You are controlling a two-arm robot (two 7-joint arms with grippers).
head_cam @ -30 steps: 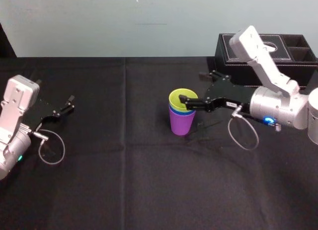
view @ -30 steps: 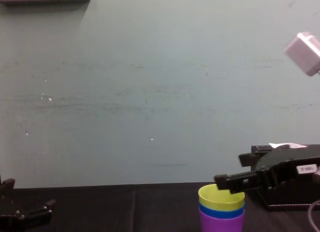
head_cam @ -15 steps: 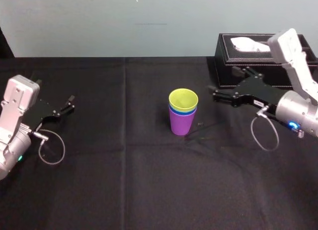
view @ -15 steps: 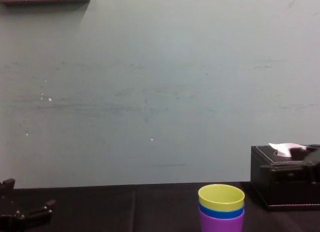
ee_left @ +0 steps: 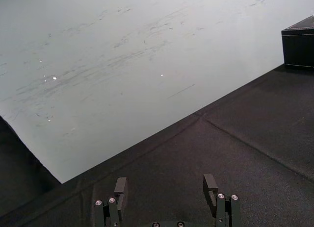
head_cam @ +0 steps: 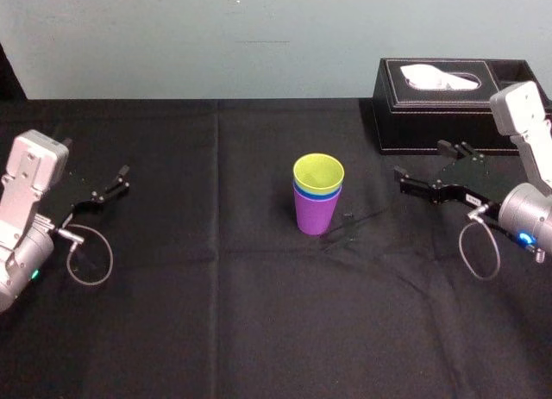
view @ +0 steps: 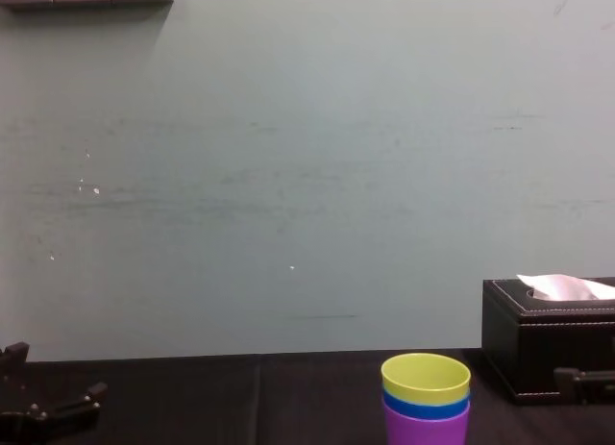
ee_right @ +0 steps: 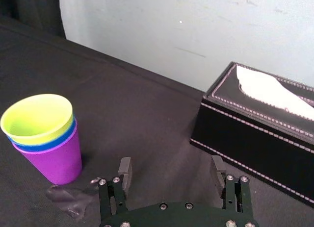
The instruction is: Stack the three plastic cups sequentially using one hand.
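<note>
Three small, smooth, tapered plastic cups (head_cam: 317,195) are sitting nested in one upright stack just right of the middle of the head view, on the black cloth-covered table (head_cam: 259,313). The purple cup (head_cam: 315,216) is resting on the cloth as the base, the blue cup (head_cam: 317,193) is showing as a thin band above it, and the yellow-green cup (head_cam: 318,170) is sitting on top with its mouth facing up. In the chest view the stack (view: 426,399) is standing at the bottom edge, right of centre. Your black right gripper (head_cam: 420,162) is hanging at the right of the head view, well apart from the stack and in front of the black rectangular tissue box (head_cam: 448,106); its jaws are standing wide apart with nothing between them. The plain black left gripper (head_cam: 109,183) is lying parked at the left edge, likewise spread and empty. To my eye the stacking is looking finished, since all three cups are sharing one nest. You are dealing with light, thin-walled, glossy tumblers: they are probably giving a little under a squeeze and sliding against smooth pads. The stack is likely tipping at a small nudge, since its base is narrower than its mouth. If you are taking hold again, be pinching the wall at the rim, one finger inside and one outside, and closing gently. A grasp on the top cup alone may be lifting only that cup out of the nest.
</note>
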